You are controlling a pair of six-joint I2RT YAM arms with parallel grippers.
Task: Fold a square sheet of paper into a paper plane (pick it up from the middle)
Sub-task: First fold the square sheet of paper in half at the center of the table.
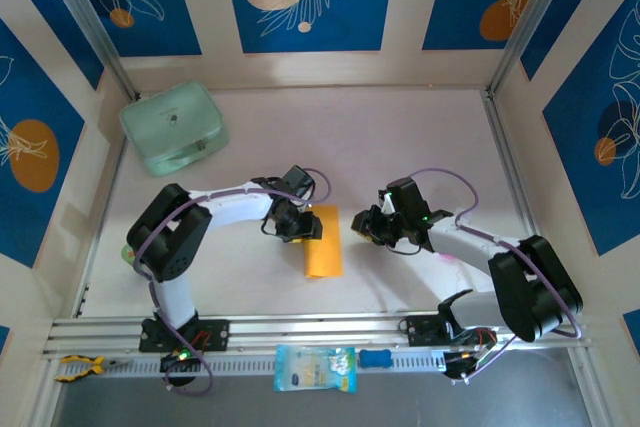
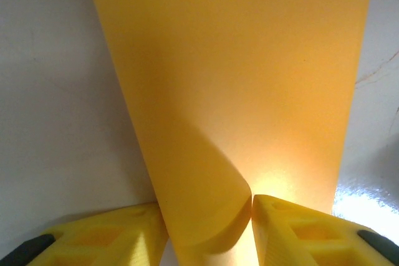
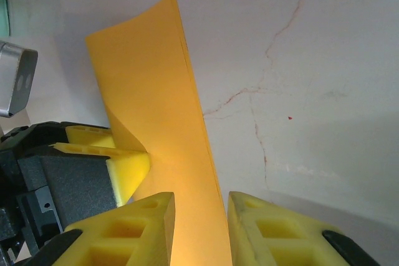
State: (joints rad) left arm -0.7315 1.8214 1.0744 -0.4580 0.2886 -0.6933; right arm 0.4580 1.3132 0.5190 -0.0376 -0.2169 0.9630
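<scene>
The square sheet of paper [image 1: 322, 242] lies mid-table, orange-yellow, doubled over into a narrow strip rather than a pointed paper plane. My left gripper [image 1: 298, 227] sits at the strip's left edge. In the left wrist view its yellow fingers [image 2: 106, 235] stand part open over the paper's left edge, with a rounded shadow on the sheet between them. My right gripper [image 1: 356, 229] stands just right of the strip. In the right wrist view the right gripper [image 3: 201, 202] is open, and the paper [image 3: 156, 91] runs under the gap, its far edge under the left arm's finger [image 3: 128, 166].
A mint-green rounded case [image 1: 172, 127] sits at the back left of the table. A pale blue packet [image 1: 315, 368] and a blue object [image 1: 375, 358] lie on the front rail, a yellow-handled tool [image 1: 78, 367] at its left end. Patterned walls enclose the table.
</scene>
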